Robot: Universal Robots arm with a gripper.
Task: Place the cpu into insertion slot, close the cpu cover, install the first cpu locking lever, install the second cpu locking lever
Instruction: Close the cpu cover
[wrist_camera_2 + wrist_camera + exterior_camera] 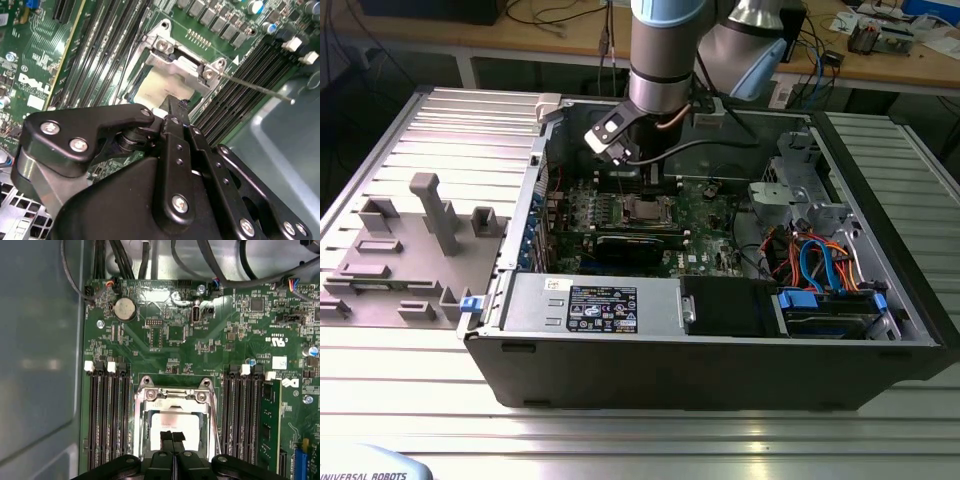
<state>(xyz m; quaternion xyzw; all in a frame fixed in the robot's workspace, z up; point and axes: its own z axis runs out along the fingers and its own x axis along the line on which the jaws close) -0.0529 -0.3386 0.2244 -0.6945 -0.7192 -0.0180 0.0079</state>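
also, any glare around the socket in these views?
First wrist view: cpu top washes out pale; hotspot on the green circuit board by the coin cell. Second wrist view: same pale sheen, partly blocked by the dark gripper. Exterior view: ribbed table glares, case interior dimmer.

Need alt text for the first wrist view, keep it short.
The claw, fingertips together, is poised over the cpu seated in the insertion slot, with the cpu cover appearing down around it. Black memory slots flank the socket on the green motherboard.
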